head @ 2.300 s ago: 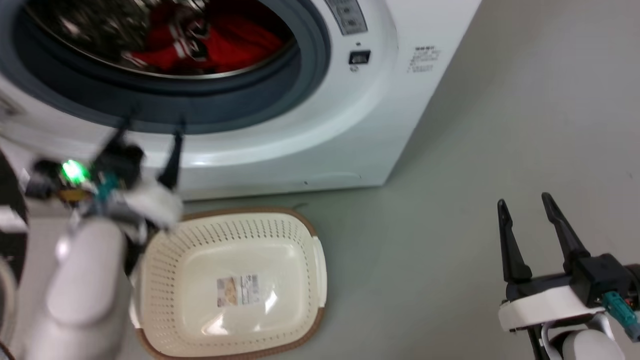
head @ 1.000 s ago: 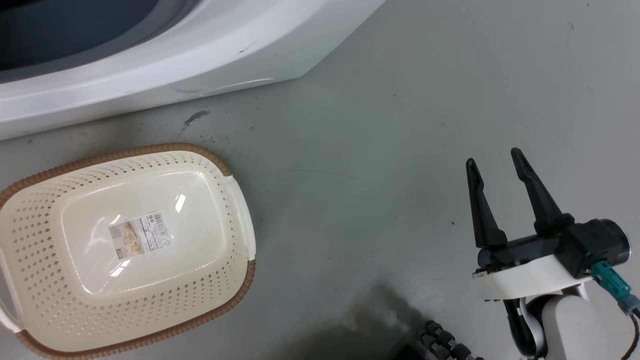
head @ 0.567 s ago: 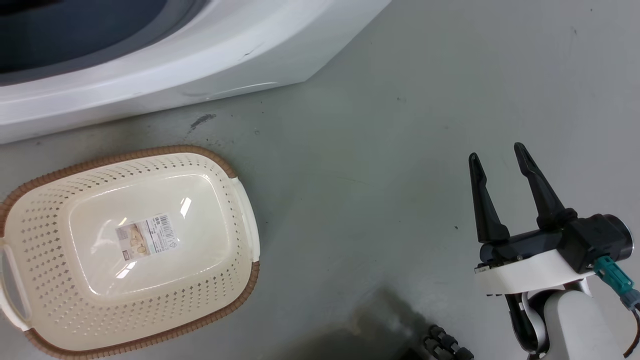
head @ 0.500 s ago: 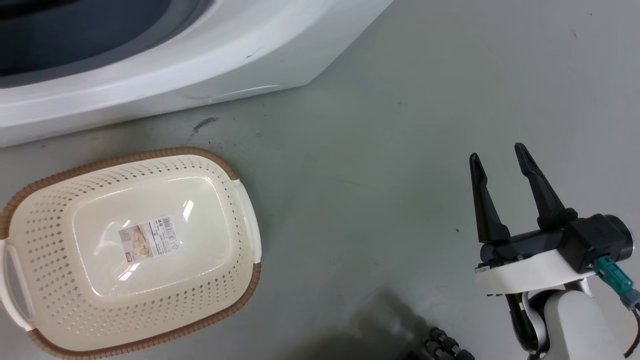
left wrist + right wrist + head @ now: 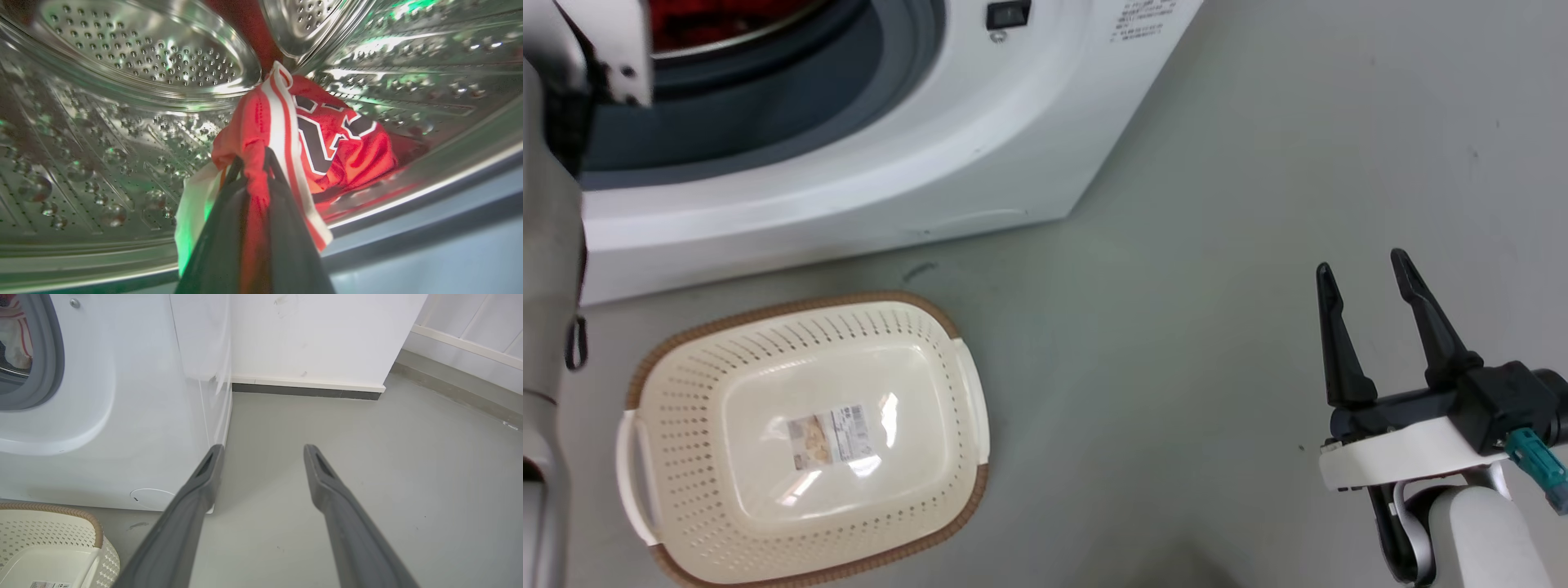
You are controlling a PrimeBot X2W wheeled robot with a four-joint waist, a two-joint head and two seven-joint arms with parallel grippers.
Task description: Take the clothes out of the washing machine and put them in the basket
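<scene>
— What has changed in the last half second?
— The head camera tilted up: the washing machine's point(image 5: 849, 188) opening and the left forearm point(image 5: 547, 286) now show.
— The grippers?
— The left gripper point(image 5: 252, 157) is clamped on the red clothes point(image 5: 335, 139) in the drum point(image 5: 143, 61). The right gripper point(image 5: 1361, 263) is spread wide, holding nothing.
— Anything hidden?
— The fingers point(image 5: 220, 237) cover the clothes' lower part. The basket point(image 5: 792, 310) sits before the machine.
</scene>
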